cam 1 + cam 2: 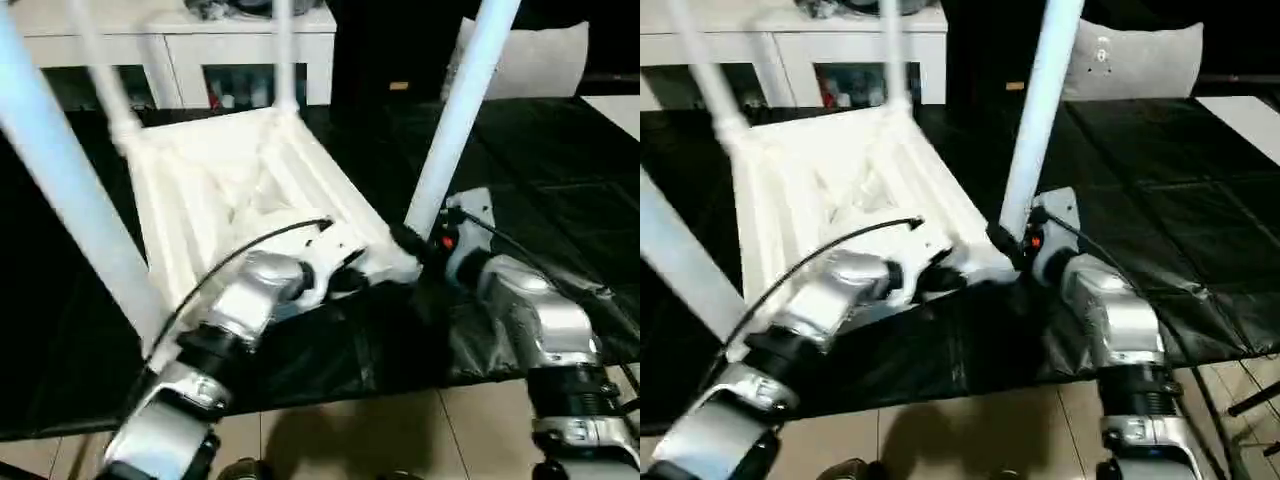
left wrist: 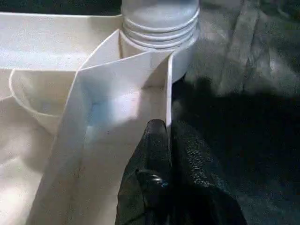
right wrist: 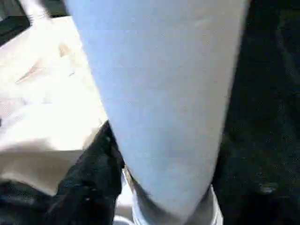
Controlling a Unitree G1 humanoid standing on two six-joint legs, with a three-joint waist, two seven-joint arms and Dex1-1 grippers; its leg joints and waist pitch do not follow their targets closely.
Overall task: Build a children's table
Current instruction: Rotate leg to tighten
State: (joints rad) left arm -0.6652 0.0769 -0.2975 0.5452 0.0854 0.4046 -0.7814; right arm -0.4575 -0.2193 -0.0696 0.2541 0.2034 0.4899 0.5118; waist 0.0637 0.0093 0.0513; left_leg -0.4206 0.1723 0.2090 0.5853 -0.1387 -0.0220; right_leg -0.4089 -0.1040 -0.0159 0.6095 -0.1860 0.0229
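Silver forearms fill the near edge of the head views, reaching out over the black-covered work table (image 1: 560, 200). Ahead of them the children's table (image 1: 230, 190) lies upside down on that cover, ribbed underside up, with its white legs rising from the corner sockets. The left gripper (image 1: 345, 278) sits at the near rim of the top, and the right gripper (image 1: 425, 243) is at the foot of the near right leg (image 1: 455, 125), just beside the left one. Beyond both stands a white shelf unit (image 1: 200, 45), well apart from them.

From the left wrist, the black fingers (image 2: 154, 154) are clenched on a thin upright rib of the underside, with the threaded leg base (image 2: 161, 23) seated in its socket just beyond the fingertips.

From the right wrist, the pale leg runs straight up between the jaws, one black finger (image 3: 93, 173) pressed against its side; the gripper is grasping that leg just above its socket.
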